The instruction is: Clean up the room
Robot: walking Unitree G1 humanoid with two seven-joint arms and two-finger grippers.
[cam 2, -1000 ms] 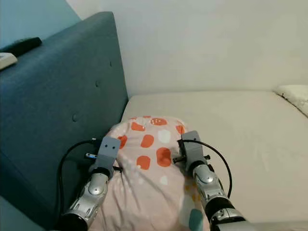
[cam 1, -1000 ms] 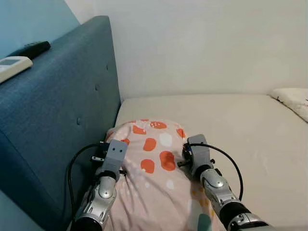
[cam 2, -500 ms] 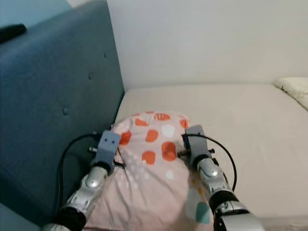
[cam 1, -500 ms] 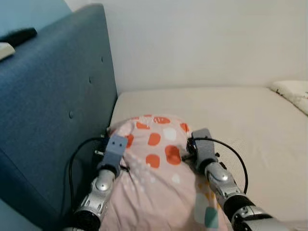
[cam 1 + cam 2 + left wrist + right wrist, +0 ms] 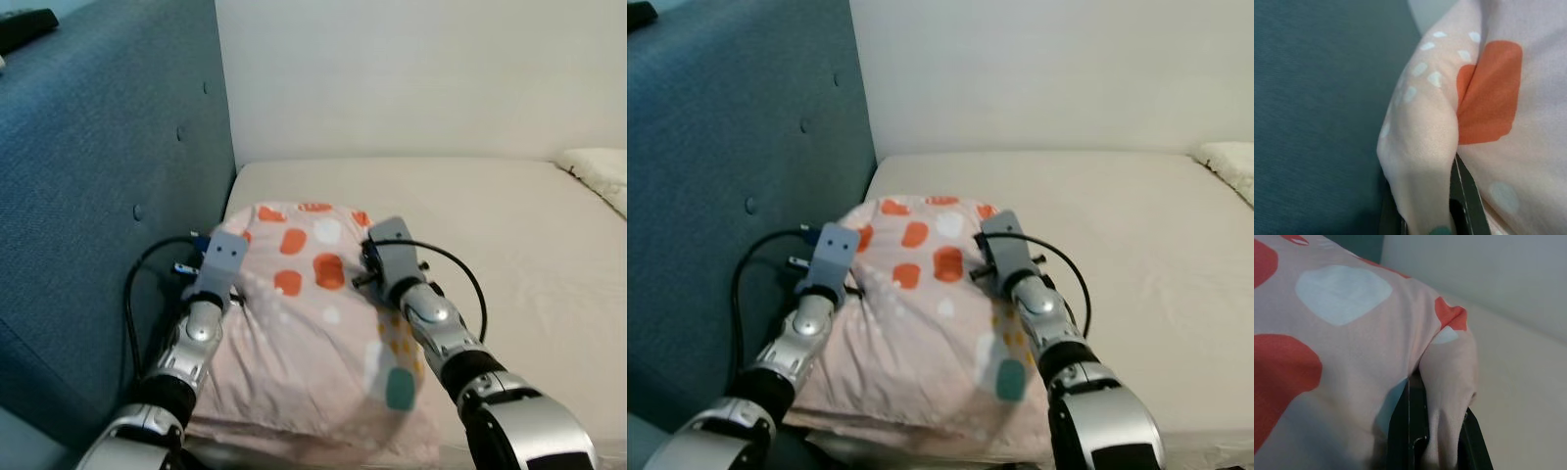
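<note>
Pink pillow (image 5: 313, 323) with orange, white and teal blotches lies on the cream mattress (image 5: 509, 225), its head end just beside the blue tufted headboard (image 5: 108, 186), which serves as landmark throughout. Both arms carry it by the two far corners. Left gripper (image 5: 1449, 196) on the corner nearest the headboard: the left wrist view shows a pinch of pink fabric pulled between the black fingers (image 5: 1466, 196), jaws closed on cloth. Right gripper (image 5: 1425, 431) on the corner away from the headboard: the right wrist view shows the same, a bunched fold clamped between its fingers (image 5: 1400, 426). Holding at two spread corners looks deliberate: it keeps the soft pillow flat and squared so it can be slid or laid parallel to the headboard rather than sagging from one point. Judgement: the pillow is being set at the head of the bed, close to where it belongs, and release would likely follow once it sits snug to the headboard. A dark remote (image 5: 24, 18) rests on top of the headboard, well apart from the pillow. A second, pale textured cushion (image 5: 598, 171) lies at the mattress edge farthest from the headboard. White wall (image 5: 421, 69) behind. Black cables loop off both wrists. No brand, label or legible writing seen on anything.
</note>
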